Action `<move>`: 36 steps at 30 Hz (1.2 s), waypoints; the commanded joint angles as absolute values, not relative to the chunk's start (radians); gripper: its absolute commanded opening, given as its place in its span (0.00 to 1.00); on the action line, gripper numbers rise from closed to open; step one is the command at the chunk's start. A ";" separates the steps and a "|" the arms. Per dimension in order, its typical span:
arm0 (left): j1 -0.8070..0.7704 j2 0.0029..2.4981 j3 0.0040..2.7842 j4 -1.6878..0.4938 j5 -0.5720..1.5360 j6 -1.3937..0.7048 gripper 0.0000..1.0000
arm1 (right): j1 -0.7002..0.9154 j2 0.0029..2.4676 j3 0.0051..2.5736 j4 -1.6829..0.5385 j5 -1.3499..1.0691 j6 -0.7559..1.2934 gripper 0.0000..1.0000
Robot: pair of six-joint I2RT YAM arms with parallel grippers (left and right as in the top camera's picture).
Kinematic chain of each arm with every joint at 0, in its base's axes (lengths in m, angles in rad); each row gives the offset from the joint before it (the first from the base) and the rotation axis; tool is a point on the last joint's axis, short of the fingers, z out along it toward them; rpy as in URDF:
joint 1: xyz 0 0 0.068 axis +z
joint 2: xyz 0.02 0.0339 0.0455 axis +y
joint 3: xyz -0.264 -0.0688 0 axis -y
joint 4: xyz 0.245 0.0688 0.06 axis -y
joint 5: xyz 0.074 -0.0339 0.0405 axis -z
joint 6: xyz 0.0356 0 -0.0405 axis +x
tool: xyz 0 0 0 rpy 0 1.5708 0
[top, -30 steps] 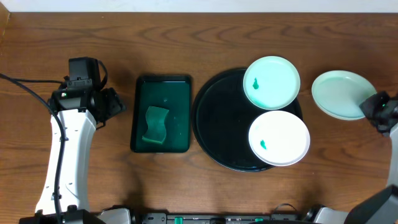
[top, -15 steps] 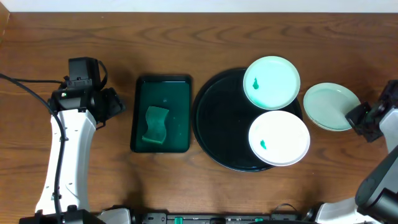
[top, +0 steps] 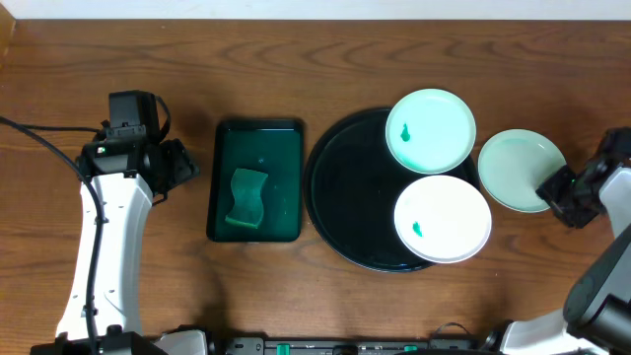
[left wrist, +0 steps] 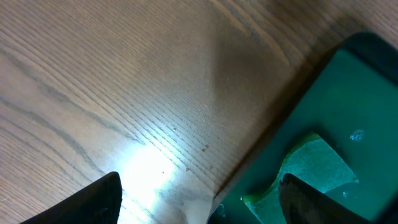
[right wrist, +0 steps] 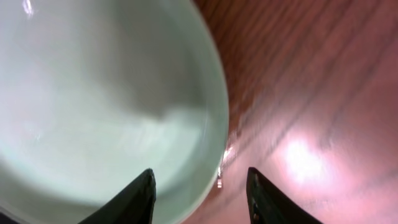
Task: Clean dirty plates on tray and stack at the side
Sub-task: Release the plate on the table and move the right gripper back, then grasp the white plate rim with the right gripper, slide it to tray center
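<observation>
Two plates lie on the black tray [top: 345, 187]: a pale aqua one [top: 431, 130] at its far right and a white one [top: 443, 218] at its near right, each with a small green smear. A third plate [top: 518, 170], with no smear visible, rests on the wood just right of the tray. My right gripper [top: 557, 192] sits at that plate's right rim. In the right wrist view its fingers stand apart [right wrist: 200, 190], one over the plate [right wrist: 93, 93], one over bare wood, with the rim between them untouched. My left gripper [top: 182, 168] is open over the table [left wrist: 199, 205].
A dark green rectangular tray [top: 256, 179] holding a green sponge [top: 248, 197] lies left of the black tray. In the left wrist view the sponge [left wrist: 305, 174] sits behind the right finger and this tray's edge [left wrist: 348, 93] runs between my fingers. Cables trail at the far left.
The right gripper moved the third plate left toward the black tray, then its jaws parted off the rim. The left arm stayed still.
</observation>
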State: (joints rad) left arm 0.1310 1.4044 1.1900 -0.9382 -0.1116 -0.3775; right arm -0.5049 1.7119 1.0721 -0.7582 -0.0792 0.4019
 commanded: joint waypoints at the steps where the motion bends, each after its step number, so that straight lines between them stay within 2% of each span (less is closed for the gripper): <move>1: 0.135 1.399 1.213 -0.942 -0.121 -0.382 0.81 | -0.457 1.605 1.170 -0.824 -0.177 0.303 0.45; 5: 0.135 1.399 1.213 -0.942 -0.121 -0.382 0.81 | -0.366 1.507 1.224 -0.963 -0.214 0.202 0.51; 7: 0.135 1.399 1.213 -0.942 -0.121 -0.382 0.81 | -0.319 1.463 1.225 -1.014 -0.214 0.160 0.73; 8: 0.135 1.399 1.213 -0.942 -0.121 -0.382 0.81 | -0.289 1.443 1.225 -1.056 -0.214 0.143 0.77; 13: 0.135 1.399 1.213 -0.942 -0.121 -0.382 0.81 | -0.193 1.433 1.211 -1.182 -0.202 0.123 0.72; 18: 0.135 1.399 1.213 -0.942 -0.121 -0.382 0.81 | -0.147 1.434 1.155 -1.211 -0.111 0.161 0.69; 36: 0.135 1.399 1.213 -0.942 -0.121 -0.382 0.81 | -0.141 1.435 0.812 -0.944 -0.110 0.250 0.60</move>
